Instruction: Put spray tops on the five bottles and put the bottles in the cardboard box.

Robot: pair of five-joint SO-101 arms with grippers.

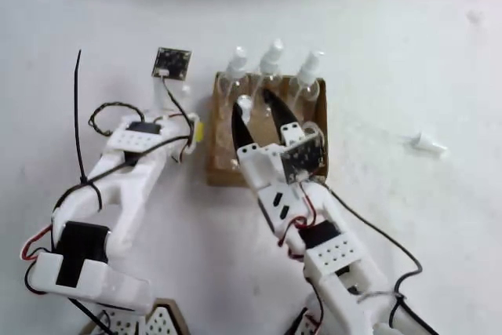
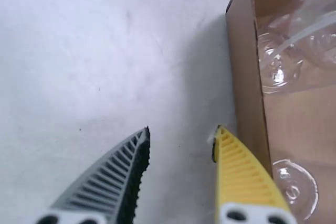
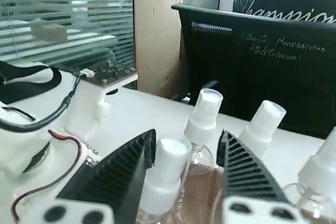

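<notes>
The cardboard box (image 1: 227,170) sits at the middle of the white table (image 1: 408,60). Three clear bottles with white spray tops stand in a row along its 12 o'clock wall: one at the 11 o'clock corner (image 1: 235,64), the middle bottle (image 1: 271,57), and one at the 1 o'clock corner (image 1: 311,68). A fourth bottle (image 1: 245,107) stands in the box just in front of them, also capped.

The right gripper (image 1: 251,101) reaches in from 6 o'clock. Its black fingers (image 3: 121,171) are spread apart on either side of the fourth bottle's white top (image 3: 169,161). Whether they touch it I cannot tell.

The left gripper (image 2: 181,135) is low over bare table at the box's 9 o'clock side. Its fingers are apart with nothing between them, and the yellow finger (image 2: 239,174) is just beside the box's outer wall (image 2: 244,77).

A loose spray top (image 1: 427,144) lies on the table well apart from the box, at its 3 o'clock. The bottles' clear plastic and white tops are plain.
</notes>
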